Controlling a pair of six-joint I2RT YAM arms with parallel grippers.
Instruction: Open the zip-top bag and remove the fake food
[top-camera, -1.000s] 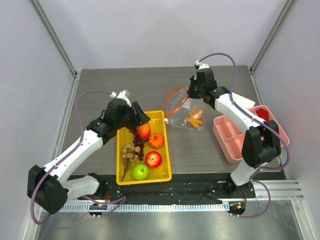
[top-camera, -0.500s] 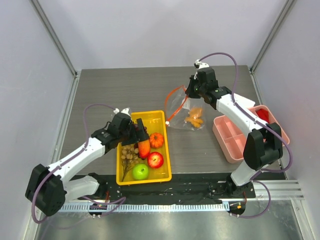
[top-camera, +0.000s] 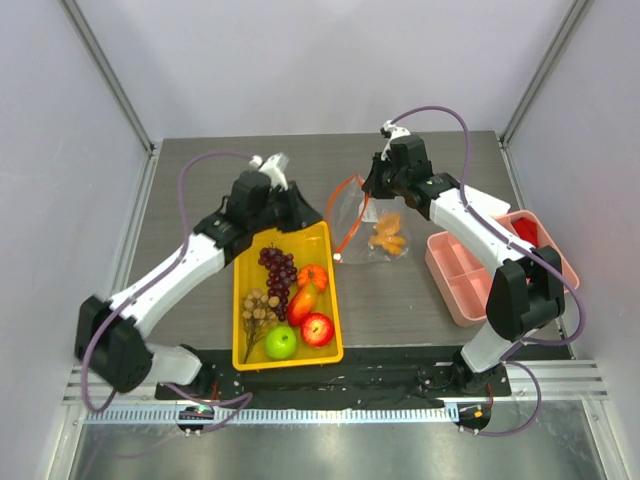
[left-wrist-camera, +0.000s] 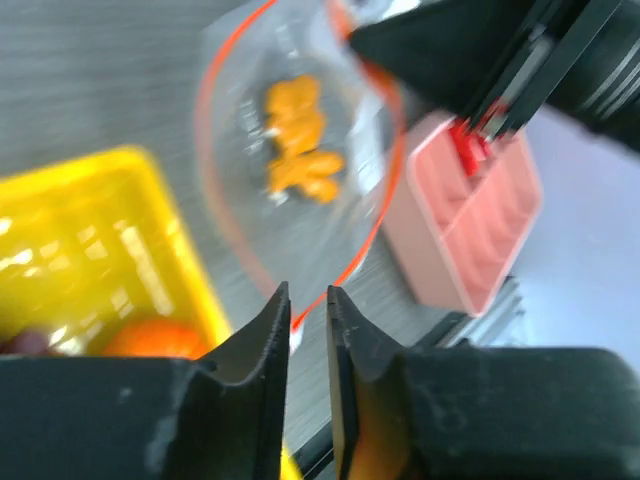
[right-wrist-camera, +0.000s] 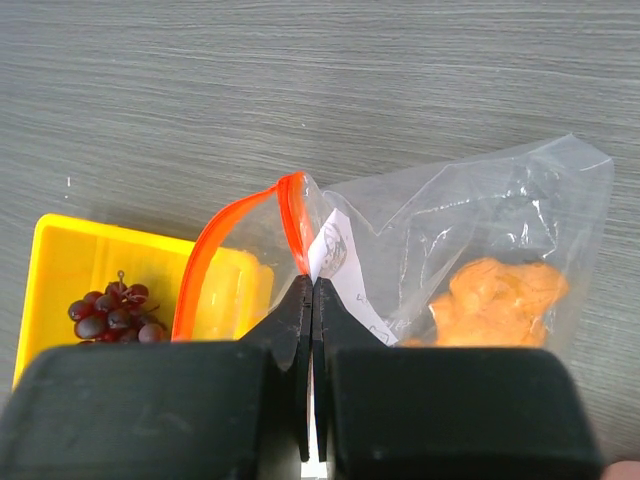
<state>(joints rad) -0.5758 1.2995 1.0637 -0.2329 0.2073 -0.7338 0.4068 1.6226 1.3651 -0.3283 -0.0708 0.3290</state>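
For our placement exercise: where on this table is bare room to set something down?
Free: grey tabletop between yellow plastic tray and pink divided tray, nearer than the clear orange-zipped bag; also the table's far strip. Crowded: the yellow tray.

Bright, even overhead light, soft shadows. Left wrist view motion-blurred, glare on tray (left-wrist-camera: 100, 230); right wrist sharp, bag (right-wrist-camera: 470, 220) glints.

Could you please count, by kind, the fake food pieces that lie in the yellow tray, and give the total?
Grape bunch: 1
Pumpkin: 1
Apples: 2 (red apple, green apple)
Tan cluster: 1
Orange-red piece: 1
Total in the yellow tray: 6
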